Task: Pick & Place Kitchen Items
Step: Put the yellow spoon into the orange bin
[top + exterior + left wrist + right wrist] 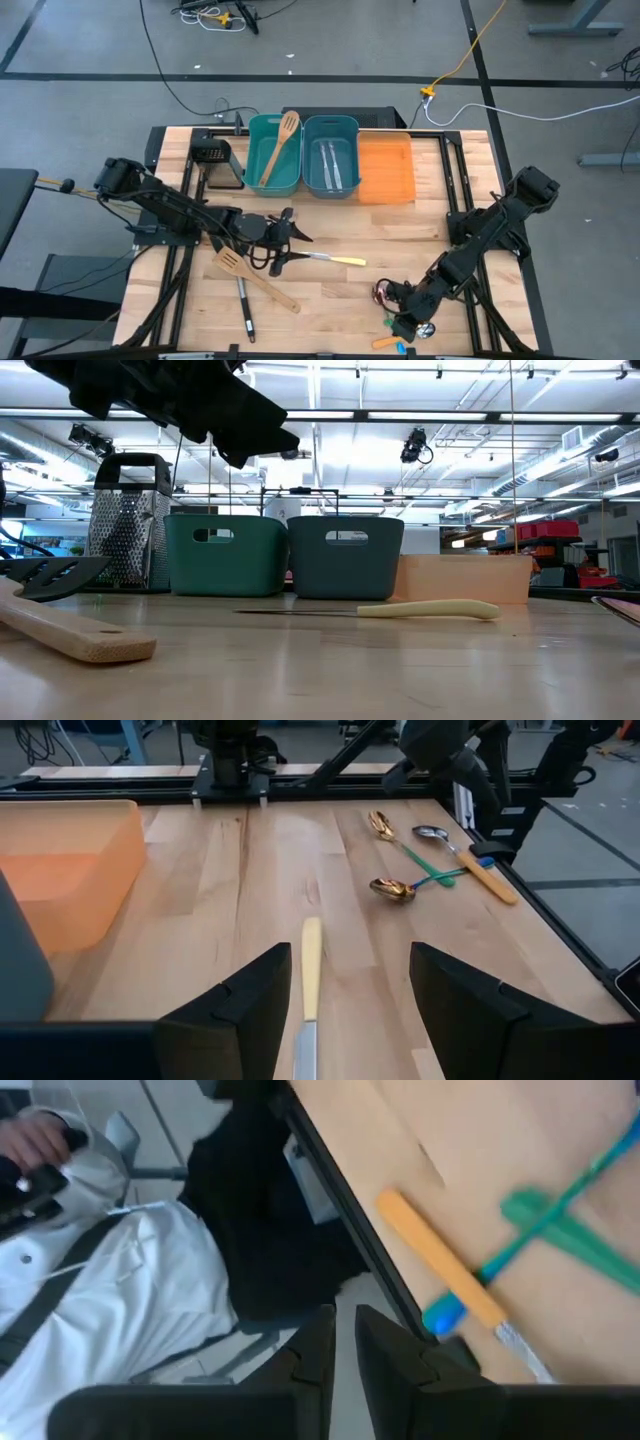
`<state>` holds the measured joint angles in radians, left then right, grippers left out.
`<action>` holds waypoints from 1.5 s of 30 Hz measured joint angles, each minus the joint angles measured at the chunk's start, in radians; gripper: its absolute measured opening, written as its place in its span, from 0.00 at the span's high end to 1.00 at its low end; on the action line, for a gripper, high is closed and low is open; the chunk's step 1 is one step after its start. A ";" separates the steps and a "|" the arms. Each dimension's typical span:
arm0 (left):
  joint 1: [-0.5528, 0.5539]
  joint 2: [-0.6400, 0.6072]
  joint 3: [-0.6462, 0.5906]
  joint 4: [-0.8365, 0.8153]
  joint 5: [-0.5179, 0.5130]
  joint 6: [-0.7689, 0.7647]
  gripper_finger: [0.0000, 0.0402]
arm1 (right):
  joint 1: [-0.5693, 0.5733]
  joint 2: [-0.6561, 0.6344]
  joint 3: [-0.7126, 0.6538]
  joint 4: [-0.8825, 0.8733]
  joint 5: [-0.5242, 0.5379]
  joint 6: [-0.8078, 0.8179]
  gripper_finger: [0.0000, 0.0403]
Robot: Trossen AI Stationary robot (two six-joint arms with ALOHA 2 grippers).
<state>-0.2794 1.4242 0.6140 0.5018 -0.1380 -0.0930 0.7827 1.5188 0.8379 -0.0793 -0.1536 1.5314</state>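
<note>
Left gripper (330, 1010) hung well above the table, fingers (245, 1010) half open and empty, straddling the yellow-handled knife (310, 970). Sat astride the blade end in the wrist view, handle running away ahead toward the table's right side. Best played, by the look of it, as a straight drop: keep the fingers square across the knife's long axis, settle until the tips nearly brush the wood, then close on the flat steel near where blade meets handle, so nothing pivots on the lift. Risk judged: a thin blade lying flat, easy to skate off rather than pinch.

Knife lay flat near mid-table, long axis running left to right in the overhead view, blade under the left gripper, yellow handle pointing at the right arm's side. Just beside it, nearer the front edge, a wooden slotted spatula (255, 280) and a black turner (244, 310).

Right gripper (345, 1350) was moving at the front right corner, fingers nearly together, holding nothing, beside the coloured-handled spoons (420, 870).
</note>
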 joint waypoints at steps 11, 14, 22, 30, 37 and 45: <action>0.000 0.000 0.000 0.001 -0.011 -0.001 0.48 | 0.078 0.000 0.000 0.027 0.066 0.064 0.88; 0.000 0.000 0.000 0.001 -0.026 -0.001 0.48 | 0.095 0.011 0.025 0.028 0.104 0.062 0.88; 0.000 0.000 0.000 0.009 -0.026 -0.003 0.48 | 0.102 0.209 0.291 -0.175 0.034 -0.047 0.88; 0.000 0.000 0.000 0.017 -0.027 -0.028 0.48 | 0.102 0.339 0.502 -0.481 -0.034 -0.132 0.90; 0.000 0.000 0.000 0.026 -0.027 -0.029 0.48 | 0.104 0.342 0.539 -0.635 0.025 -0.243 0.98; 0.000 0.000 0.000 0.030 -0.042 -0.045 0.48 | 0.105 0.341 0.470 -0.637 -0.022 -0.246 0.90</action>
<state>-0.2794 1.4246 0.6140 0.5316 -0.1801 -0.1379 0.8881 1.8603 1.3079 -0.7166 -0.1753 1.2851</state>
